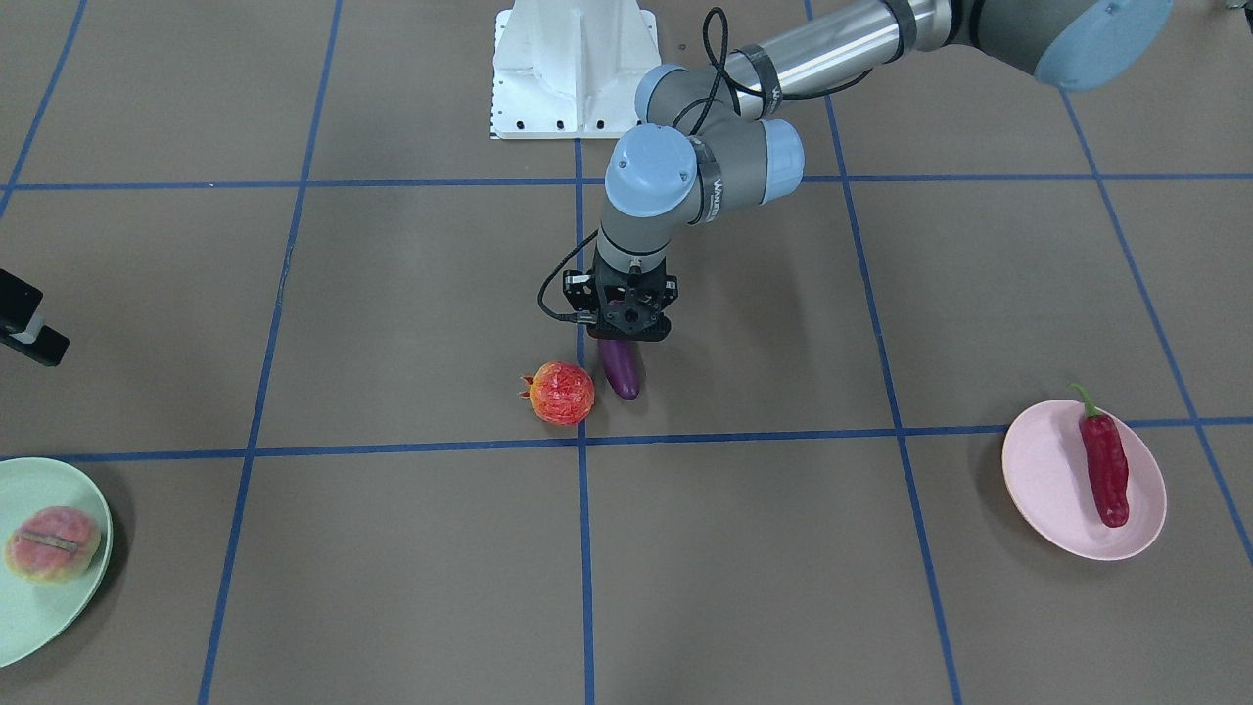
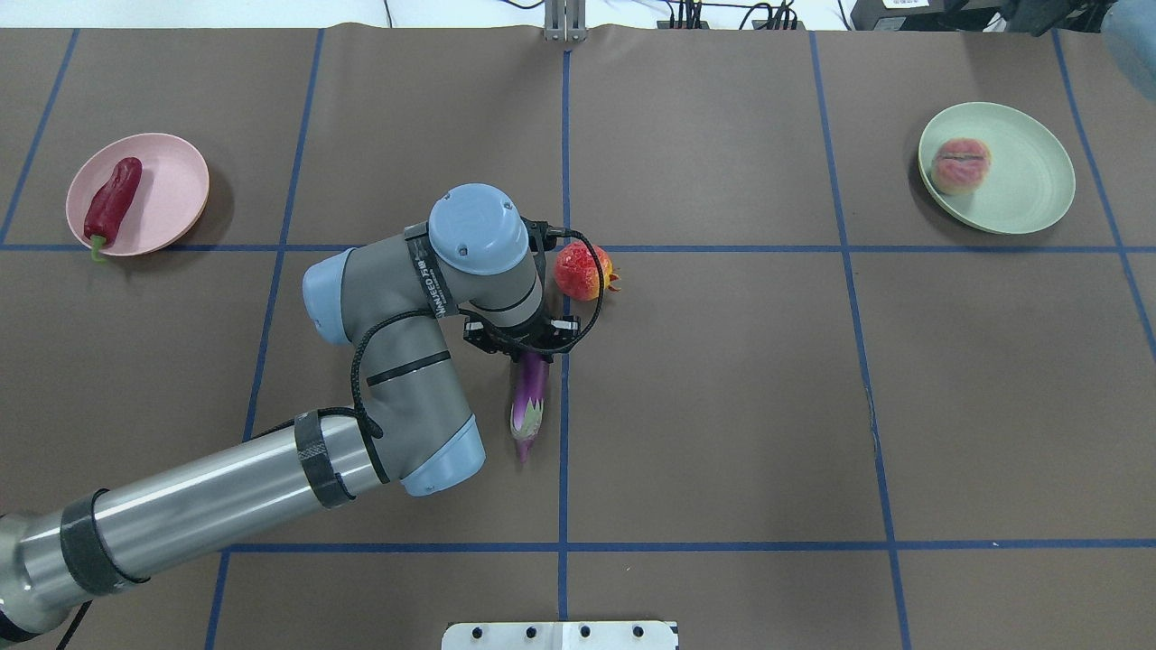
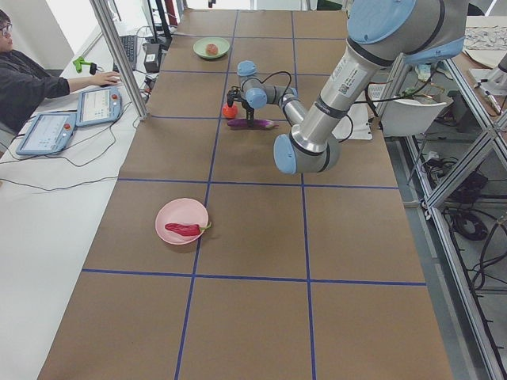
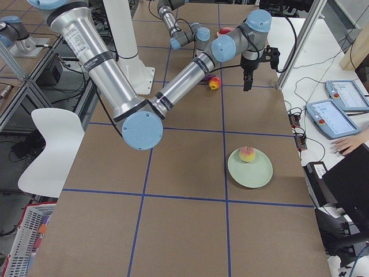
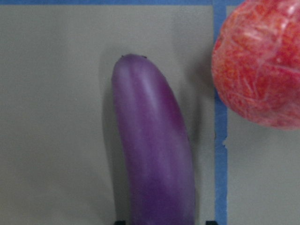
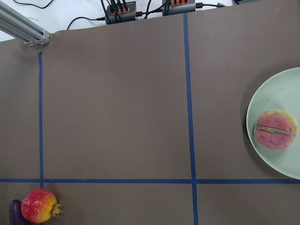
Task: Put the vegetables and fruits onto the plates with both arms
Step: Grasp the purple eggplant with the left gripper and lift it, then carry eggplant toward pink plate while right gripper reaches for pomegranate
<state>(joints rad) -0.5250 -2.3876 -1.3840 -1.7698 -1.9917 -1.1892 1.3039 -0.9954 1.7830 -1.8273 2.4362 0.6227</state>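
Observation:
The purple eggplant [image 1: 623, 372] lies on the brown table, its tip close beside the red-orange pomegranate [image 1: 561, 393]. My left gripper [image 1: 626, 335] hangs straight down over the eggplant's middle. In the left wrist view its black fingertips [image 5: 118, 221] stand apart on either side of the eggplant [image 5: 154, 159] with a gap, so it is open. The dark-red chili [image 1: 1104, 465] rests on the pink plate [image 1: 1047, 490]. The peach [image 1: 51, 543] sits on the mint green plate [image 1: 44, 622]. My right gripper [image 1: 24, 328] is high above the table; it is open.
The white base block [image 1: 573, 69] stands at the robot's edge of the table. Blue tape lines grid the brown surface. A person [image 3: 24, 79] sits at a side bench with tablets, and a metal post [image 3: 119, 55] stands by the table's far edge.

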